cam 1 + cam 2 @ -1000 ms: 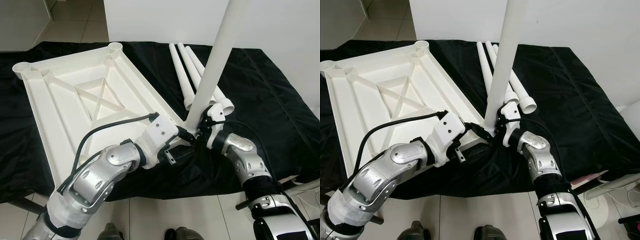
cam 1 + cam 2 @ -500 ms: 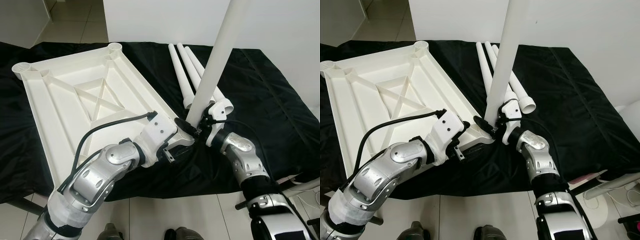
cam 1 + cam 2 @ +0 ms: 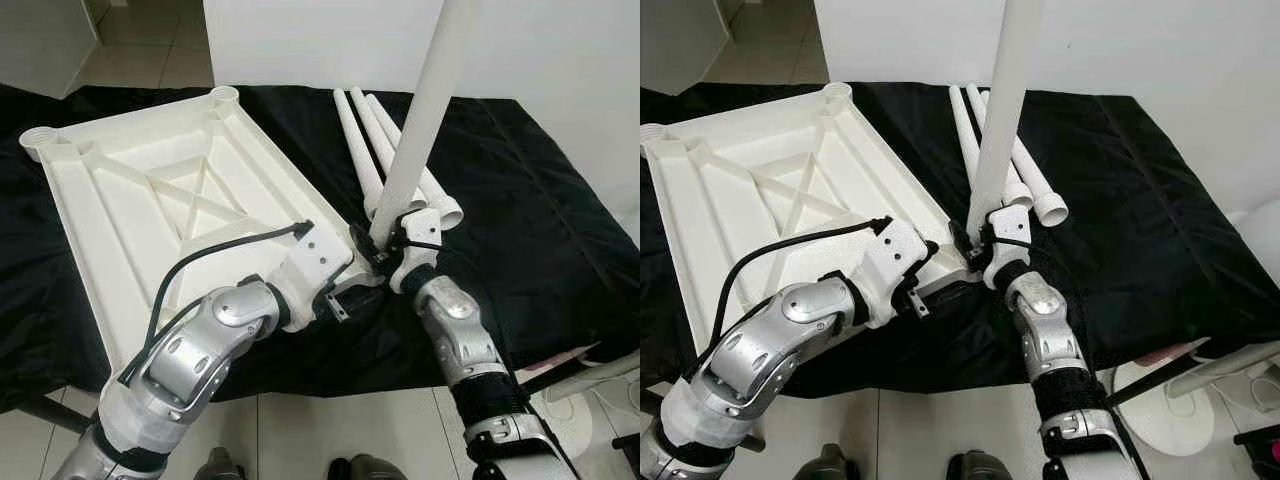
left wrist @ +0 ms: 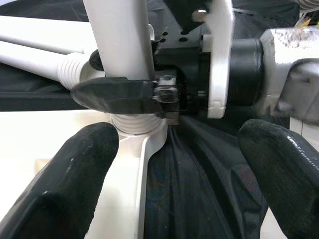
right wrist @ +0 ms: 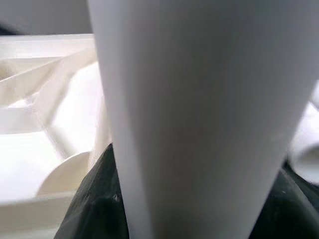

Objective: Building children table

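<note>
Standing nearly upright at the tabletop's (image 3: 150, 190) corner, the leg (image 3: 420, 120) was clamped by the right gripper (image 3: 385, 252); it had straightened slightly, while the left gripper (image 4: 174, 169) gaped empty.

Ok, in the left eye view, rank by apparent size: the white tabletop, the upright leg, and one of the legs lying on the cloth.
1. Tabletop, largest by far.
2. Upright leg, held by the right gripper; it leans toward the camera, so it looks thicker.
3. Lying leg.
Actual leg sizes may match; nearness makes it unsure.

both arms bent inward, wrists nearly meeting. right gripper (image 3: 385, 243) fingers clamped, wrist angled up. left gripper (image 4: 169, 164) fingers spread wide apart, low
</note>
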Robot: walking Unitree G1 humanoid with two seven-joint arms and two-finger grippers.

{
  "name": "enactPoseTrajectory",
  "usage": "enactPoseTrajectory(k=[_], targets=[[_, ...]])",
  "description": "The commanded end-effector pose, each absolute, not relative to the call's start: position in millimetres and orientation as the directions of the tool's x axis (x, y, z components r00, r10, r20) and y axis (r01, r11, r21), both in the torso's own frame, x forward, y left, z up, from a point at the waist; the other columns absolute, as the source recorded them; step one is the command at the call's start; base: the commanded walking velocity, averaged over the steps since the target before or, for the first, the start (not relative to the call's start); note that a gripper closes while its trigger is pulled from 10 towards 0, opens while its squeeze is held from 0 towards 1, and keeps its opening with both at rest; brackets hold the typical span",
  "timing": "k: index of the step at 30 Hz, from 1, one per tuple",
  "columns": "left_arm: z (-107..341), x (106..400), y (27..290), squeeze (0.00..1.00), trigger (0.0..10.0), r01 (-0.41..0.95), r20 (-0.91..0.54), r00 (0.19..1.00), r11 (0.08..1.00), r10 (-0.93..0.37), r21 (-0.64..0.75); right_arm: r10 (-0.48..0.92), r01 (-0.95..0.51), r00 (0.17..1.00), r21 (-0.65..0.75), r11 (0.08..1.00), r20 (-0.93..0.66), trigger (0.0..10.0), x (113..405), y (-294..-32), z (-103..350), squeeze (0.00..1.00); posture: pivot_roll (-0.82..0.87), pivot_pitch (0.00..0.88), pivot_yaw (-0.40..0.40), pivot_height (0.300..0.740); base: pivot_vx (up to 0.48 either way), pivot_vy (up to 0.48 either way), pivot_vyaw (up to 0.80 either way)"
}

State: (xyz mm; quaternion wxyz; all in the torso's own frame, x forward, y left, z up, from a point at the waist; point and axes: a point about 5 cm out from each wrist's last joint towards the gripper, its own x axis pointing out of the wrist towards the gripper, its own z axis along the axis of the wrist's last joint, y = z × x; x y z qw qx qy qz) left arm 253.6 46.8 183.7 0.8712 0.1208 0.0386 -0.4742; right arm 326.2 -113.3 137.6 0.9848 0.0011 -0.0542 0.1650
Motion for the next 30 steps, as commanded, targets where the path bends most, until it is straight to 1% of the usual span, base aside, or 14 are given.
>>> enactPoseTrajectory(k=[1,2,3,5,6,8,10,17,18,23,26,27,30], targets=[[183.8,257.6,47.3,0.00,10.0,0.811,-0.181,0.582,0.552,-0.793,0.192,0.153,-0.153,0.988,0.016,0.988,-0.004,10.0,323.2,-117.9,119.1,0.00,0.02,0.039,-0.062,0.740,0.000,0.000,0.00],[183.8,257.6,47.3,0.00,10.0,0.811,-0.181,0.582,0.552,-0.793,0.192,0.153,-0.153,0.988,0.016,0.988,-0.004,10.0,323.2,-117.9,119.1,0.00,0.02,0.039,-0.062,0.740,0.000,0.000,0.00],[184.2,258.2,47.6,0.00,10.0,0.809,-0.179,0.585,0.554,-0.791,0.194,0.077,-0.076,0.997,0.046,0.996,-0.015,10.0,320.3,-111.4,117.4,0.00,0.02,0.036,-0.064,0.740,0.000,0.000,0.00],[184.2,258.2,47.6,0.00,10.0,0.809,-0.179,0.585,0.554,-0.791,0.194,0.077,-0.076,0.997,0.046,0.996,-0.015,10.0,320.3,-111.4,117.4,0.00,0.02,0.036,-0.064,0.740,0.000,0.000,0.00],[184.5,258.6,47.7,0.00,10.0,0.809,-0.178,0.586,0.555,-0.791,0.195,0.054,-0.053,0.998,0.056,0.997,-0.020,10.0,319.0,-108.6,117.1,0.00,0.02,0.036,-0.064,0.740,0.000,0.000,0.00],[184.9,259.2,47.9,0.00,10.0,0.807,-0.177,0.588,0.557,-0.789,0.196,0.055,-0.053,0.998,0.072,0.996,-0.022,10.0,315.7,-97.5,117.6,0.00,0.02,0.036,-0.065,0.740,0.000,0.000,0.00],[184.8,259.2,47.8,0.00,10.0,0.806,-0.177,0.589,0.558,-0.789,0.196,0.064,-0.062,0.998,0.072,0.995,-0.017,10.0,314.4,-94.1,118.6,0.00,0.02,0.036,-0.065,0.740,0.000,0.000,0.00],[185.5,259.3,47.3,0.00,10.0,0.807,-0.173,0.588,0.556,-0.790,0.200,0.075,-0.077,0.997,0.074,0.994,0.027,10.0,309.9,-95.1,124.7,0.00,0.02,0.024,-0.061,0.740,0.000,0.000,0.00],[186.1,260.2,47.1,0.00,10.0,0.806,-0.171,0.588,0.556,-0.791,0.201,0.093,-0.098,0.994,0.101,0.990,0.053,10.0,310.0,-96.4,128.2,1.00,0.02,0.022,-0.057,0.740,0.000,0.000,0.00],[187.1,261.7,46.2,0.00,10.0,0.806,-0.167,0.588,0.555,-0.791,0.205,0.120,-0.131,0.988,0.113,0.985,0.099,10.0,310.5,-102.4,134.7,1.00,0.02,0.020,-0.055,0.740,0.000,0.000,0.00],[187.3,261.9,45.4,0.00,10.0,0.806,-0.167,0.588,0.555,-0.792,0.205,0.129,-0.140,0.987,0.111,0.984,0.098,10.0,310.6,-104.0,135.2,1.00,0.02,0.023,-0.055,0.740,0.000,0.000,0.00],[188.3,263.0,45.9,0.00,10.0,0.804,-0.164,0.590,0.557,-0.791,0.208,0.212,-0.222,0.970,0.083,0.971,0.121,10.0,312.0,-112.0,138.6,0.00,0.02,0.034,-0.057,0.740,0.000,0.000,0.00],[188.7,263.4,46.6,0.00,10.0,0.803,-0.163,0.592,0.559,-0.789,0.209,0.246,-0.257,0.961,0.075,0.964,0.129,10.0,312.8,-115.9,140.1,0.00,0.02,0.034,-0.057,0.740,0.000,0.000,0.00]])
